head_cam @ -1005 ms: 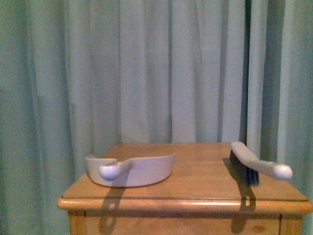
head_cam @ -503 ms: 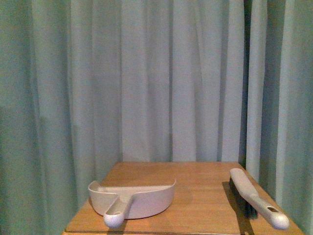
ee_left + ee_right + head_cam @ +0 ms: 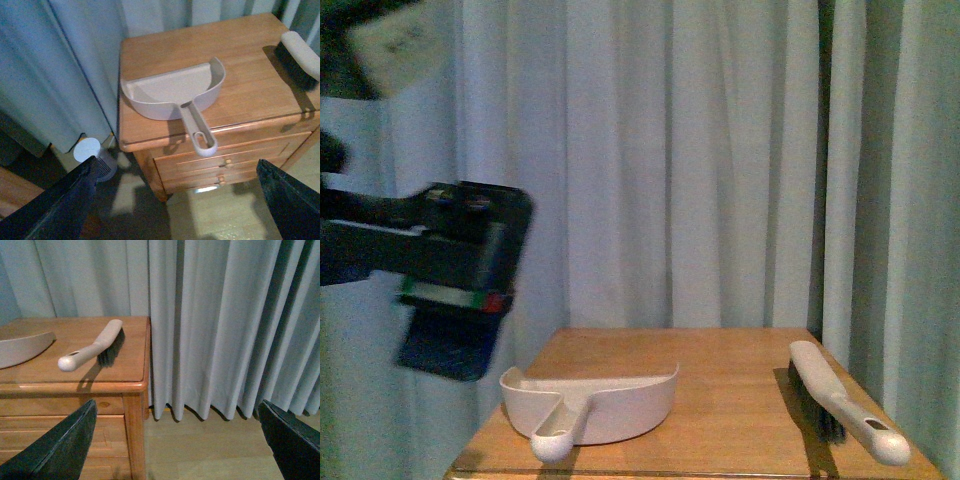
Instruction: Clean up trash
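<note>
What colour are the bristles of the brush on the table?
Black bristles; best seen in the right wrist view.

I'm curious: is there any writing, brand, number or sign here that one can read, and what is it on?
No text can be read in any view.
Left arm, front view: a green and red strip on it, too blurred to read.
Pale patch above it: faint marks, too blurred to read.
Dustpan, brush, table: no marking visible.
</note>
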`<state>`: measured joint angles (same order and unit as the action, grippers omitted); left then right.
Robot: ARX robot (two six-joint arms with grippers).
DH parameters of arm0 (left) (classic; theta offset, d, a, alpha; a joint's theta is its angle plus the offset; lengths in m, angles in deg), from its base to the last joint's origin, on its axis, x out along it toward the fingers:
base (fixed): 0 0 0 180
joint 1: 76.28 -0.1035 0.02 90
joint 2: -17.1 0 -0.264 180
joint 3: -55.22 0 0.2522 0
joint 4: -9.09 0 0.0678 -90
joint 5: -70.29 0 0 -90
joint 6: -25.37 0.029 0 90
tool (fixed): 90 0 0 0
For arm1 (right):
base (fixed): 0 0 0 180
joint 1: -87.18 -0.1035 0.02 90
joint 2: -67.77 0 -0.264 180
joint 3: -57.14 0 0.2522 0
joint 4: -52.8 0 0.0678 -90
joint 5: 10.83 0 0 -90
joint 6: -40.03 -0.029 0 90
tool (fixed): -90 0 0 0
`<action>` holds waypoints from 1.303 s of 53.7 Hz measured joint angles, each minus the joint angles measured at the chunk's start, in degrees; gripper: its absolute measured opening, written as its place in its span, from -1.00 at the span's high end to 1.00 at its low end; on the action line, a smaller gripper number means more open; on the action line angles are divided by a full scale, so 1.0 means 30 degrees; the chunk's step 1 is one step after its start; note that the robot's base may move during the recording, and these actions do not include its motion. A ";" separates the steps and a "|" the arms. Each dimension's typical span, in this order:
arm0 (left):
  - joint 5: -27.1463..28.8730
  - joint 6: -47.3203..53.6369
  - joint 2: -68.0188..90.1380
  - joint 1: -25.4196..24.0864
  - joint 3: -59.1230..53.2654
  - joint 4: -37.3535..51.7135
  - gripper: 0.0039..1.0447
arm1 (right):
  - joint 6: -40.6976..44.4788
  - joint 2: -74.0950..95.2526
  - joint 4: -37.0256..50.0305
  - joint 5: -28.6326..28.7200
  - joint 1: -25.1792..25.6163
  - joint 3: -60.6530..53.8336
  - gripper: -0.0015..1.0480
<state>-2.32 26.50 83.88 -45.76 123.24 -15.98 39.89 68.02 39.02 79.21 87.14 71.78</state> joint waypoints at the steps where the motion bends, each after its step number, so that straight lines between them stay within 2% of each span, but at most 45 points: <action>1: 0.0219 -0.0022 0.0554 0.0131 0.0408 -0.0036 -0.86 | 0.0000 0.0000 0.0000 0.0000 0.0000 0.0000 -0.86; 12: 0.1231 -0.0780 0.5872 0.0889 0.4357 -0.0663 -0.86 | 0.0000 0.0000 0.0000 0.0000 0.0000 0.0000 -0.86; 24: 0.1698 -0.0918 0.9748 0.0729 0.6900 -0.1443 -0.86 | 0.0000 0.0000 0.0000 0.0000 0.0000 0.0000 -0.86; 41: 0.1647 -0.1443 1.2422 -0.0408 0.8138 -0.1887 -0.86 | 0.0000 0.0000 0.0000 0.0000 0.0000 0.0000 -0.86; 70: 0.1144 -0.2142 1.4498 -0.0984 0.8728 -0.1982 -0.86 | 0.0000 0.0000 0.0000 0.0000 0.0000 0.0000 -0.86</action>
<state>1.11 20.07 127.38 -48.71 149.43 -21.92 39.89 68.02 39.02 79.21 87.14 71.78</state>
